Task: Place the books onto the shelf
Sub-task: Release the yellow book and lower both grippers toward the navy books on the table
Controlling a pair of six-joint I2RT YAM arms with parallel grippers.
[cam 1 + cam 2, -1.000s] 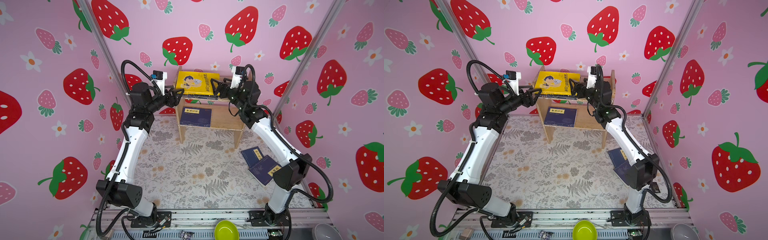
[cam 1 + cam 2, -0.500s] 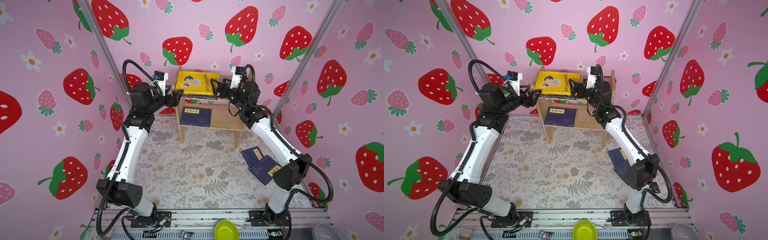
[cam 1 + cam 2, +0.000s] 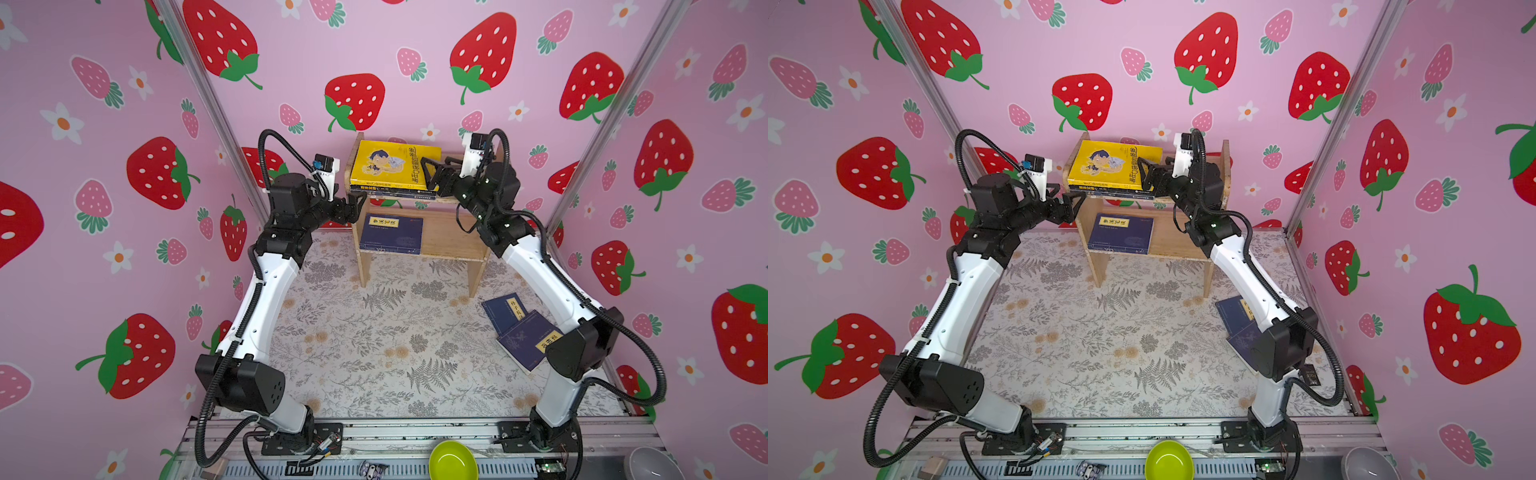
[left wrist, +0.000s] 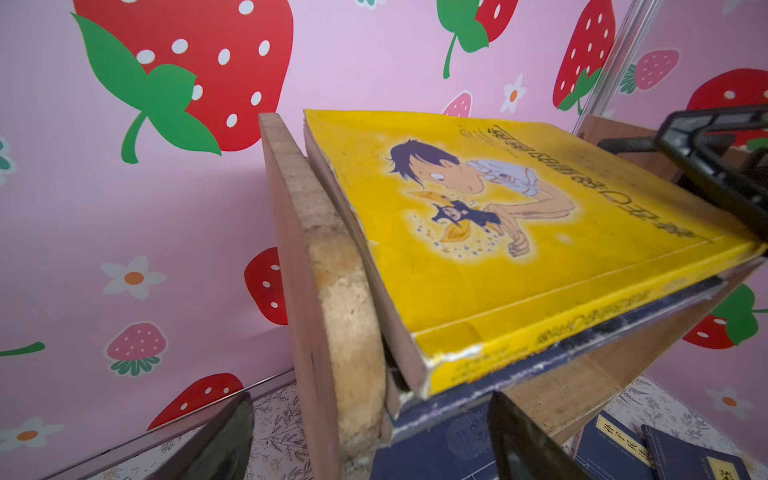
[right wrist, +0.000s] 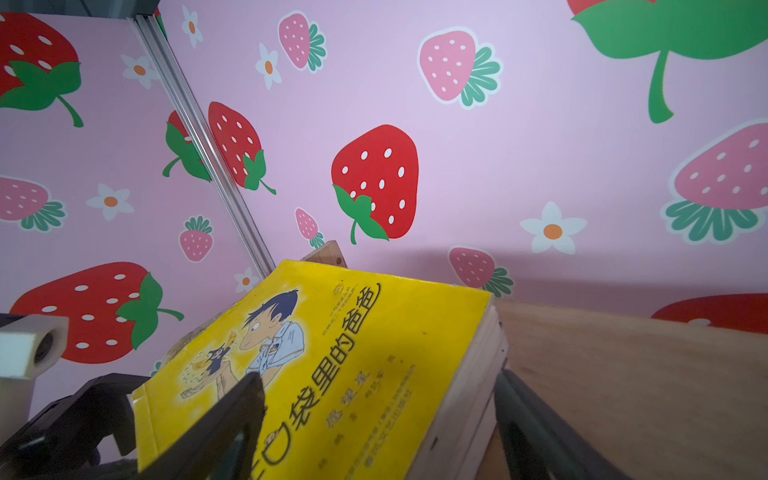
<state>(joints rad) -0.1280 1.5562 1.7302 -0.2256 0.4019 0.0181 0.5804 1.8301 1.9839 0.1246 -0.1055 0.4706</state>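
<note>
Fingers wide on both arms, nothing held. Left fingers (image 3: 356, 204) hang just outside the small light wooden two-tier shelf (image 3: 453, 241), at its side panel left of centre in a top view. The wrist view shows them spread, with that panel's edge between them. Right fingers (image 3: 430, 171) sit at the right edge of the bright yellow cartoon-cover book (image 3: 390, 166), spread about its corner and, by my judgement, not pinching it. That book lies flat on the top tier, on a stack of dark books (image 3: 392, 193), right beside the left panel. One thin navy book with a yellow label (image 3: 392, 232) lies on the lower tier.

Now the part that matters: two more navy books (image 3: 521, 340) lie on the floral-print surface (image 3: 374, 340) at lower right of both top views. They overlap, the farther one's long axis running diagonally up toward the shelf's right leg, the nearer one's up to the right, away from it. They are close by the right arm's elbow and well apart from the left arm. Right arm's job, I'd say: back and down.
</note>
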